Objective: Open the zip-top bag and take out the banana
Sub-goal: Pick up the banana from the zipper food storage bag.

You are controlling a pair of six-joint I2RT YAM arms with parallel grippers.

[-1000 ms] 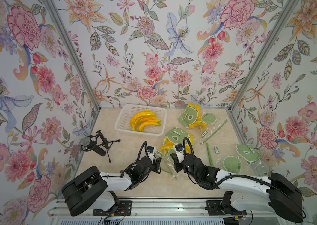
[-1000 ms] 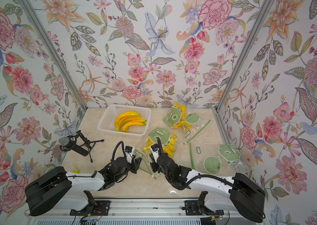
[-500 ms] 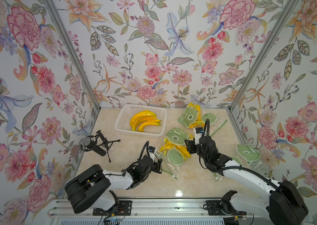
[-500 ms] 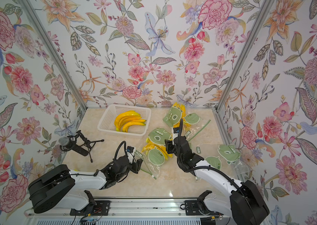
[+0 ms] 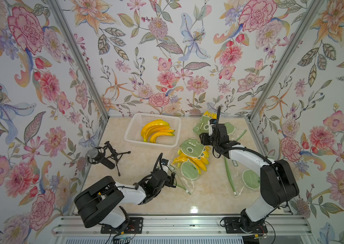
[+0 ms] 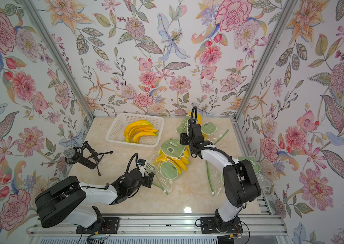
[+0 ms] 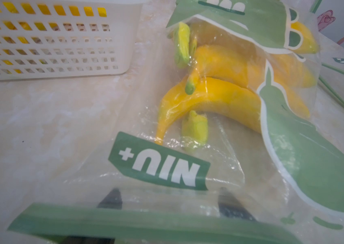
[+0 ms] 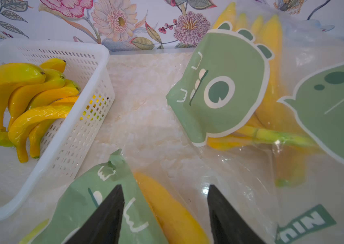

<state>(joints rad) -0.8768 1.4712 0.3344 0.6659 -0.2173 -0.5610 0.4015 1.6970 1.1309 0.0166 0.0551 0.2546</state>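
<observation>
- The left claw (image 7: pixel 171 203) was spread wide with nothing gripped. Its two fingertips were seen through clear film at the mouth of the zip-top bag (image 5: pixel 190 169), and the green zip strip (image 7: pixel 124 221) lay across just in front of them.
- The right claw (image 8: pixel 165 188) was likewise held wide and empty, above the far end of the same bag.
- The bananas (image 7: pixel 209 99) were inside that bag, which lay mid-surface (image 5: pixel 198 200) between the two claws. Whether the zip had been parted could not be told.
- The step in hand was judged to be the opening of the mouth; extraction had not yet begun.
- For the next move, one lip beside the strip would need to be pinched by the left claw. The opposite lip would need to be taken, or the bag's body pinned, by the right claw. Because the film looked thin and slippery, a grip close to the stiffer strip was judged safest.
- Two claws were counted.
- Two filled bags were counted: the one in hand and a second filled bag (image 8: pixel 226 88) near the back wall.
- At least one flat empty bag (image 5: pixel 250 178) was seen, partly hidden behind the right arm, so more could not be ruled out.
- One white basket (image 5: pixel 129 131) was counted, holding one bunch (image 5: pixel 156 132) of five or six bananas. Overlap prevented an exact count.
- One microphone (image 5: pixel 95 155) on a small tripod was counted.
</observation>
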